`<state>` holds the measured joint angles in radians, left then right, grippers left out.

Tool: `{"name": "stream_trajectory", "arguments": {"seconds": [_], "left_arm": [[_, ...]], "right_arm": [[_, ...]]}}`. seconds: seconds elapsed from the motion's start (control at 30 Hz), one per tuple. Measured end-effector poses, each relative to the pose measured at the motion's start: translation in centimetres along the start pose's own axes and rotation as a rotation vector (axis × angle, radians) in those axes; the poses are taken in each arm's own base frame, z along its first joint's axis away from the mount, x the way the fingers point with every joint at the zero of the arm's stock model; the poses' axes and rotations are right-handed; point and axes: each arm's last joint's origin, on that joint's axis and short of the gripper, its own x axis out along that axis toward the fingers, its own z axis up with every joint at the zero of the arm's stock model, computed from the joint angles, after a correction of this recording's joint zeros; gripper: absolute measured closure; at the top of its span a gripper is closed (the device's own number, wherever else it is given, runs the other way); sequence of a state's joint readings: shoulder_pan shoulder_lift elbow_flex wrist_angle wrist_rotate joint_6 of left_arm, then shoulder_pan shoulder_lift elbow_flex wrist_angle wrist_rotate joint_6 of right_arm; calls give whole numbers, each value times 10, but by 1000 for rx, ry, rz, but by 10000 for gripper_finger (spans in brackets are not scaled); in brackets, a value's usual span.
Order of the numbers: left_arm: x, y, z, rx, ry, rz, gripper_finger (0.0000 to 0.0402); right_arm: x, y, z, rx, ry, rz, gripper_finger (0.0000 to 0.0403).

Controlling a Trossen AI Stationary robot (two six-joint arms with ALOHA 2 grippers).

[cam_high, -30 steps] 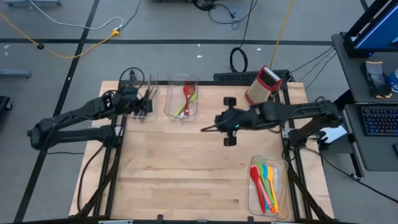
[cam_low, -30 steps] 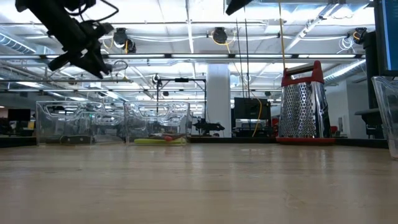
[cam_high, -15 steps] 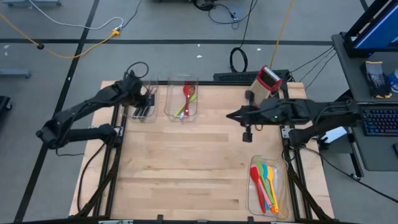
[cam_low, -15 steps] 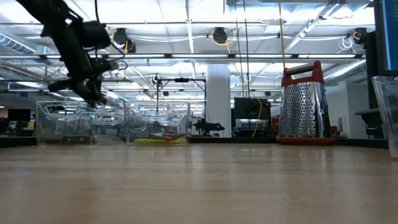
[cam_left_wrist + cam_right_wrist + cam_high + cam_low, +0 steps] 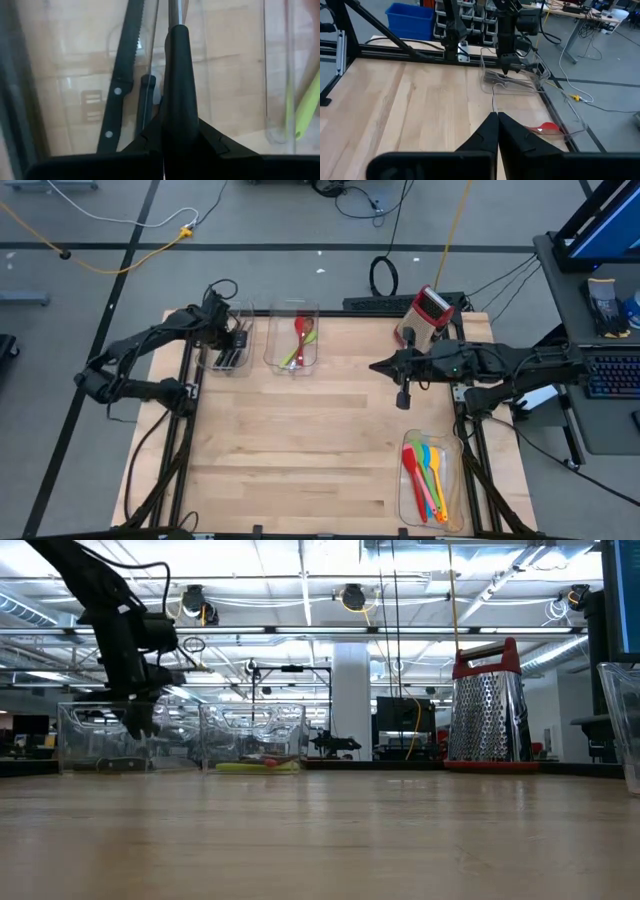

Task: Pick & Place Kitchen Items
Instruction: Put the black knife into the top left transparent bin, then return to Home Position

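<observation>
The left pincer (image 5: 175,131) grips a smooth black-handled knife (image 5: 176,80) over the clear bin (image 5: 226,340); the right pincer (image 5: 497,131), clenched empty, hovers above the wooden worktop (image 5: 300,450).

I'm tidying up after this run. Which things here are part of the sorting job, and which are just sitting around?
Part of the job:
- black-handled knife held by the left gripper over the knife bin
- knives already in that bin
- red and green utensils in the middle bin
- coloured spatulas in the near-right bin

Just sitting around:
- red box grater
- right gripper, shut and empty
</observation>
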<state>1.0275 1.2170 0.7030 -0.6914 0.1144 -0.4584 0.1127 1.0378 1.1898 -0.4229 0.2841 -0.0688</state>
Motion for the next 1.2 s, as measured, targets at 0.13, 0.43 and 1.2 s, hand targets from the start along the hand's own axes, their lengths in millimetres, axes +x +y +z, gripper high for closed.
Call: {"name": "stream_trajectory", "arguments": {"seconds": [0.13, 0.43, 1.2], "left_arm": [[10, 4, 5, 12, 27, -1, 347], [13, 5, 10, 49, 16, -1, 347], [-14, 0, 11, 66, -87, -103, 257]], "right_arm": [[2, 1, -4, 1, 14, 1, 403], [2, 1, -1, 11, -19, -1, 403], [2, 1, 0, 16, -35, -2, 403]]}}
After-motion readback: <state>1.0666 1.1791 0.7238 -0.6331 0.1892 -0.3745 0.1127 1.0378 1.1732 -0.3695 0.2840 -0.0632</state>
